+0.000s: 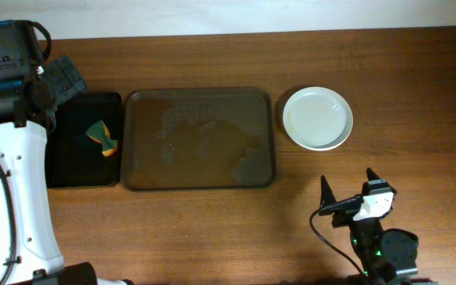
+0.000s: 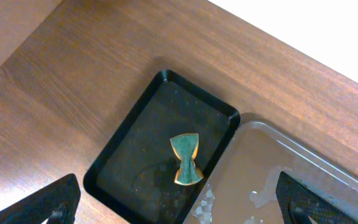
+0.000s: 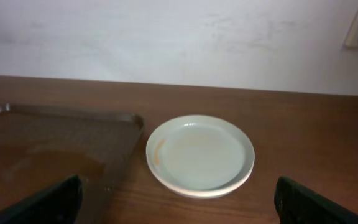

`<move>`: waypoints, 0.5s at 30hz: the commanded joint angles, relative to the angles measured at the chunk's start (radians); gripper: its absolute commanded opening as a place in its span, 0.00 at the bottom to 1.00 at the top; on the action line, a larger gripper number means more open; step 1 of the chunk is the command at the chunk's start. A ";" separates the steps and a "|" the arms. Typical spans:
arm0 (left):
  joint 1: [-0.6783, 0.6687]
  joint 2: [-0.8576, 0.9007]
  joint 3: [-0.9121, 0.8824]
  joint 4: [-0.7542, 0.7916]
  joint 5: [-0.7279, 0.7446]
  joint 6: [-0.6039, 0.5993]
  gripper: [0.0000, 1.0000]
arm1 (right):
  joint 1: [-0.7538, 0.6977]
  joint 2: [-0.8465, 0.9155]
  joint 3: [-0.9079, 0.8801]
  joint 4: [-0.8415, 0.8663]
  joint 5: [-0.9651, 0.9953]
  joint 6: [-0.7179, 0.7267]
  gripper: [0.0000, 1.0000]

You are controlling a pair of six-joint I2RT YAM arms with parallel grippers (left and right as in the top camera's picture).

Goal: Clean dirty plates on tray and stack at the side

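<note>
My right pincer [image 1: 347, 179], spread wide and empty, faces the round white plate [image 1: 317, 118] dead ahead on the wooden table [image 1: 418, 79] beside the wet brown rectangular tray [image 1: 204, 103] — far nearer than my left pincer [image 2: 178, 186], equally agape and empty, above the green bow-shaped sponge [image 2: 185, 158].

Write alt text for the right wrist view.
A round white plate with a faint orange smear sits on the brown wooden table, just right of a brown plastic tray. The open right gripper shows dark fingertips at the bottom corners.
</note>
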 commanded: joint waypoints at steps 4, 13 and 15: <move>0.004 0.005 -0.001 0.001 -0.006 0.001 0.99 | -0.008 -0.022 -0.080 0.039 0.037 -0.001 0.98; 0.004 0.005 -0.001 0.001 -0.006 0.001 0.99 | -0.008 -0.022 -0.094 0.207 0.120 -0.002 0.98; 0.004 0.005 -0.001 0.001 -0.006 0.001 0.99 | -0.007 -0.022 -0.129 0.195 0.112 0.000 0.98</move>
